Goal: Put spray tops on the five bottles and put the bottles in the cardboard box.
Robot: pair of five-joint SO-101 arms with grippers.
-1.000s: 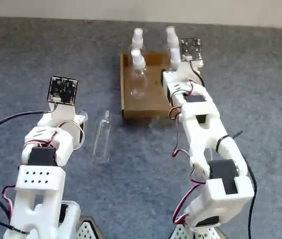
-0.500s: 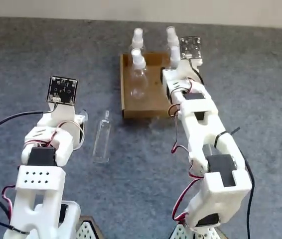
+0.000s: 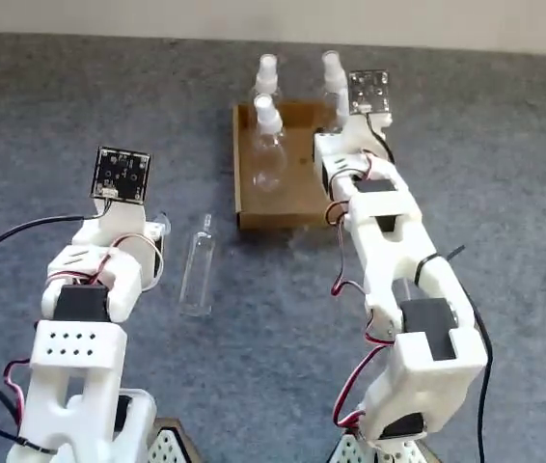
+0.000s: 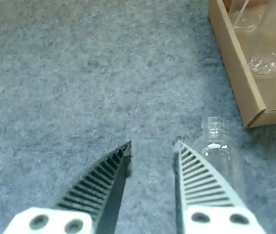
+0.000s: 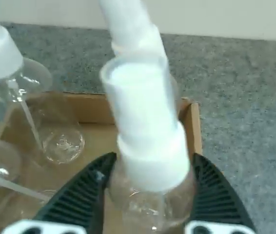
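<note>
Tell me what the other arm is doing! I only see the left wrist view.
Observer: The right pincer is letting go of a bottle with a spray top at the cardboard box.
Operator: Are other bottles there?
Observer: Yes, a spray-topped bottle stands upright inside the box.
Operator: Any more?
Observer: Another white spray top pokes up at the box's far edge.

The right gripper (image 5: 152, 168) was letting go of a clear bottle (image 5: 150, 197), its black ribbed fingers (image 5: 82, 187) opening on both sides of the glass. A white spray top (image 5: 145, 122) sat on that bottle. Behind it lay the cardboard box (image 5: 194, 127), with a second bottle (image 5: 60, 139) standing inside. Grey carpet (image 5: 245, 97) surrounded the box.
</note>
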